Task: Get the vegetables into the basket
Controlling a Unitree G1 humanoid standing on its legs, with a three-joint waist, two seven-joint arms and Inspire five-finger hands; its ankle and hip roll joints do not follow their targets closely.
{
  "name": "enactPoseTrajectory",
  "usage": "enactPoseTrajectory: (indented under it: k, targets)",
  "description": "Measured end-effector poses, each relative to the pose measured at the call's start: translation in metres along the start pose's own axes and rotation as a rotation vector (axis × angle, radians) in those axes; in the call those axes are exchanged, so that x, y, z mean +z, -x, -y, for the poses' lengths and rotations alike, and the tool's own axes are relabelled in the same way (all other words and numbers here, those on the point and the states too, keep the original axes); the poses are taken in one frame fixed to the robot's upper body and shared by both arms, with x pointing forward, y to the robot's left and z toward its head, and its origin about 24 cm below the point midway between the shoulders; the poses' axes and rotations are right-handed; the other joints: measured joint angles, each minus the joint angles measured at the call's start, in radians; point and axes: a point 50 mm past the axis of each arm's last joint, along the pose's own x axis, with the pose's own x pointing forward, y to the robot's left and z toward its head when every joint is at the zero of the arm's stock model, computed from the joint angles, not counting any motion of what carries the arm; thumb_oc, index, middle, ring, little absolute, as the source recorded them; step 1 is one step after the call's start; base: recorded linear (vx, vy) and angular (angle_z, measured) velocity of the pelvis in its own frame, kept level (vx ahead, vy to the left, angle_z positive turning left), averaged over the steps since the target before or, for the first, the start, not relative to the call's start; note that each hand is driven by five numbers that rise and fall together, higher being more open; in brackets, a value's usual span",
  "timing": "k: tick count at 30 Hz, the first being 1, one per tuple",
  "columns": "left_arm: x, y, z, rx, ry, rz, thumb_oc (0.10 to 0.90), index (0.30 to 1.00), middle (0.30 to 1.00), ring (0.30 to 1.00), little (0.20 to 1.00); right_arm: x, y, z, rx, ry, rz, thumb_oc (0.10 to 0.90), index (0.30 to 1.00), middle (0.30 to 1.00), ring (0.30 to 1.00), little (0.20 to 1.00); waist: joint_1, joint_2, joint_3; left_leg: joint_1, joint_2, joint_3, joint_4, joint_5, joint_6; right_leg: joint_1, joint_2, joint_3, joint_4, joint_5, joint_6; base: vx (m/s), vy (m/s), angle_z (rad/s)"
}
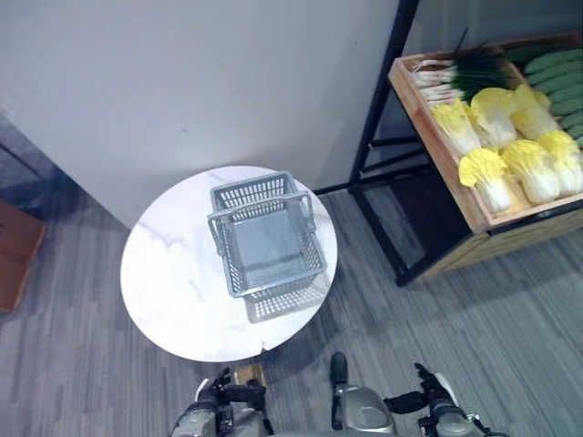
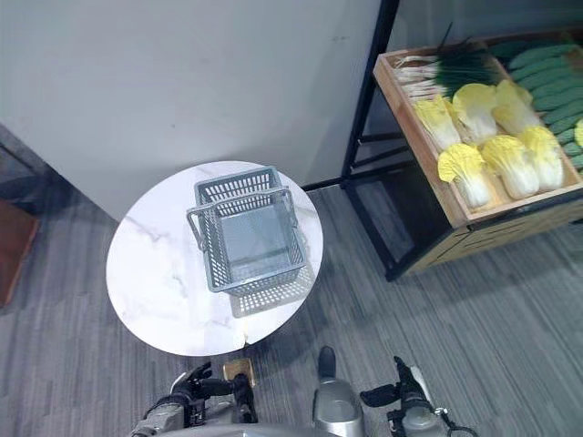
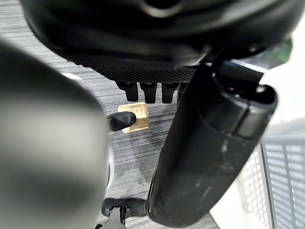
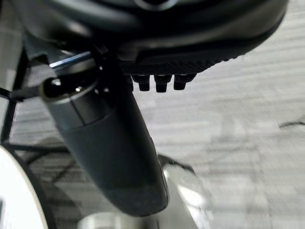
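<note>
Both hands hung low at the near edge of the head views, left hand [image 1: 221, 393] and right hand [image 1: 428, 397], each holding nothing. Wrist views showed fingers [image 3: 148, 90] straight and thumbs extended, so both were open. Basket [image 1: 264, 244] stood empty on the round table [image 1: 173, 273], handles up. Cabbages [image 1: 496, 137], leeks [image 1: 455, 77] and cucumbers [image 1: 557, 82] lay in the crate [image 1: 428, 118] on the rack, well apart from the basket; cucumbers were cut off at the frame edge

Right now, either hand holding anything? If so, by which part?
Nothing held. The left hand and right hand hang low with straight fingers; the basket sits empty on the table.
</note>
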Motion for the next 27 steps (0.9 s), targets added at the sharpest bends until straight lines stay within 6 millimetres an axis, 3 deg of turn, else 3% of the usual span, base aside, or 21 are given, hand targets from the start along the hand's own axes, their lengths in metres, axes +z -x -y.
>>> enactPoseTrajectory:
  k: [3, 5, 8, 11, 14, 17, 20, 21, 23, 26, 27]
  targets:
    - [-0.003, 0.001, -0.004, 0.014, 0.009, -0.008, 0.9, 1.0, 1.0, 1.0, 1.0, -0.002, 0.0, 0.002, -0.004, 0.02, -0.008, 0.9, 1.0, 1.0, 1.0, 1.0, 0.01, -0.006, -0.005, 0.003, -0.005, -0.002, 0.005, 0.003, 0.002, 0.021, -0.036, -0.01, 0.009, 0.009, 0.014, 0.03, 0.0, 0.05]
    - [-0.001, 0.001, -0.008, 0.021, 0.005, -0.003, 0.9, 1.0, 1.0, 1.0, 1.0, -0.003, 0.0, 0.002, -0.008, 0.021, -0.014, 0.9, 1.0, 1.0, 1.0, 1.0, 0.023, -0.006, -0.006, 0.003, -0.006, -0.007, 0.005, 0.003, 0.001, 0.046, -0.042, 0.014, -0.002, 0.025, 0.044, 0.05, -0.026, 0.11]
    - [-0.005, 0.001, -0.01, 0.013, 0.012, -0.009, 0.9, 1.0, 1.0, 1.0, 1.0, -0.006, -0.001, 0.007, -0.04, 0.003, -0.049, 0.9, 1.0, 1.0, 1.0, 1.0, 0.029, 0.002, -0.01, 0.018, -0.002, -0.011, 0.005, 0.001, -0.015, 0.105, -0.033, 0.002, -0.084, 0.021, 0.056, 0.05, -0.041, 0.03]
    - [-0.012, 0.003, -0.005, -0.015, 0.019, -0.028, 0.9, 1.0, 1.0, 1.0, 1.0, -0.005, -0.002, 0.013, -0.073, -0.045, -0.053, 0.9, 1.0, 1.0, 1.0, 1.0, 0.024, 0.03, -0.032, 0.025, 0.026, -0.006, 0.0, -0.006, -0.038, 0.121, -0.003, 0.003, -0.106, 0.021, 0.057, 0.09, -0.065, -0.08]
    - [-0.02, 0.005, -0.004, -0.034, 0.024, -0.046, 0.9, 1.0, 1.0, 1.0, 1.0, -0.017, 0.0, 0.028, -0.14, -0.131, -0.104, 0.9, 1.0, 1.0, 1.0, 1.0, 0.024, 0.036, -0.07, 0.026, 0.047, -0.004, 0.0, -0.008, -0.048, 0.122, 0.018, 0.003, -0.106, 0.004, 0.054, 0.07, -0.053, -0.04]
    - [-0.025, 0.007, -0.001, -0.057, 0.028, -0.043, 0.9, 1.0, 1.0, 1.0, 1.0, -0.028, 0.007, 0.086, -0.322, -0.184, -0.139, 0.9, 1.0, 1.0, 1.0, 1.0, 0.024, 0.046, -0.088, 0.027, 0.05, -0.003, 0.0, -0.009, -0.051, 0.125, 0.021, 0.003, -0.106, 0.002, 0.052, 0.03, -0.016, 0.0]
    - [-0.025, 0.007, -0.002, -0.066, 0.023, -0.047, 0.9, 1.0, 1.0, 1.0, 1.0, -0.025, 0.017, 0.137, -0.511, -0.199, -0.115, 0.9, 1.0, 1.0, 1.0, 1.0, 0.02, 0.039, -0.09, 0.027, 0.049, 0.0, 0.0, -0.008, -0.05, 0.121, 0.02, 0.006, -0.106, 0.005, 0.053, 0.01, -0.003, -0.02]
    - [-0.025, 0.007, -0.002, -0.067, 0.023, -0.048, 0.9, 1.0, 1.0, 1.0, 1.0, -0.018, 0.018, 0.149, -0.536, -0.186, -0.094, 0.9, 1.0, 1.0, 1.0, 1.0, 0.017, 0.037, -0.091, 0.027, 0.049, 0.004, 0.0, -0.008, -0.05, 0.117, 0.02, 0.01, -0.106, 0.006, 0.053, 0.01, -0.008, -0.14]
    - [-0.029, 0.008, -0.005, -0.061, 0.027, -0.065, 0.9, 1.0, 1.0, 1.0, 1.0, 0.023, 0.022, 0.171, -0.583, -0.14, 0.073, 0.9, 1.0, 1.0, 1.0, 1.0, -0.014, 0.034, -0.09, 0.027, 0.047, 0.019, 0.0, -0.008, -0.05, 0.11, 0.02, 0.023, -0.106, 0.013, 0.052, 0.01, 0.005, -0.21]
    - [-0.032, 0.008, -0.003, -0.082, 0.031, -0.082, 0.9, 1.0, 1.0, 1.0, 1.0, 0.083, 0.035, 0.183, -0.623, -0.024, 0.328, 0.9, 1.0, 1.0, 1.0, 1.0, -0.028, 0.029, -0.091, 0.038, 0.049, 0.035, 0.0, -0.009, -0.052, 0.109, 0.023, 0.038, -0.106, 0.018, 0.047, 0.03, 0.022, -0.15]
    - [-0.033, 0.008, -0.001, -0.096, 0.042, -0.091, 0.9, 1.0, 1.0, 1.0, 1.0, 0.112, 0.048, 0.181, -0.629, 0.083, 0.467, 0.9, 1.0, 1.0, 1.0, 1.0, -0.032, 0.031, -0.093, 0.038, 0.049, 0.039, -0.001, -0.009, -0.052, 0.107, 0.023, 0.04, -0.107, 0.019, 0.048, 0.03, 0.012, -0.09]
